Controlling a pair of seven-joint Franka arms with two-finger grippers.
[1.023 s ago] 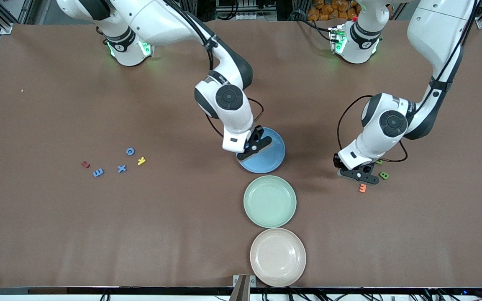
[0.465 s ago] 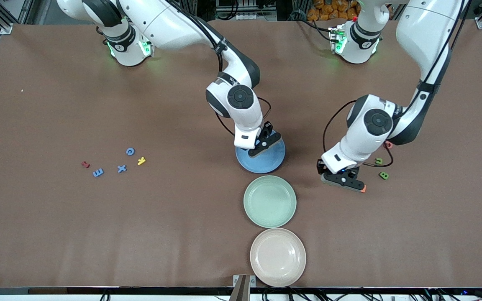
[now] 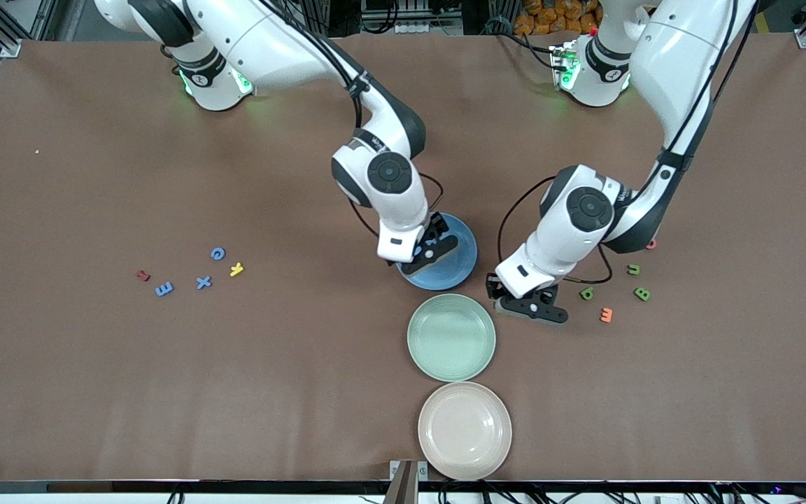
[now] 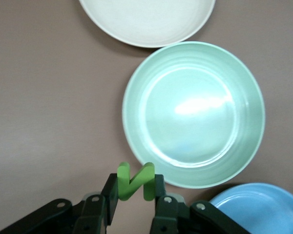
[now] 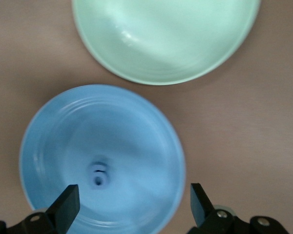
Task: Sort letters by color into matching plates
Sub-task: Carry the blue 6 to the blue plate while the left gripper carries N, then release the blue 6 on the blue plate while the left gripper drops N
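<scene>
Brown table (image 3: pixel 95 392) (3 plates (image 3: pixel 451 337), letters (image 3: pixel 203 282))

Two glossy white arms with dark grey joint caps and black bands at the joints; black cables loop along each forearm to the wrist. Green lights glow at both white bases. Black two-finger grippers, small screws visible at their finger mounts

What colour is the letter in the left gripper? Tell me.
Green; the letter shows best in the left wrist view, clamped in the left gripper.
</scene>
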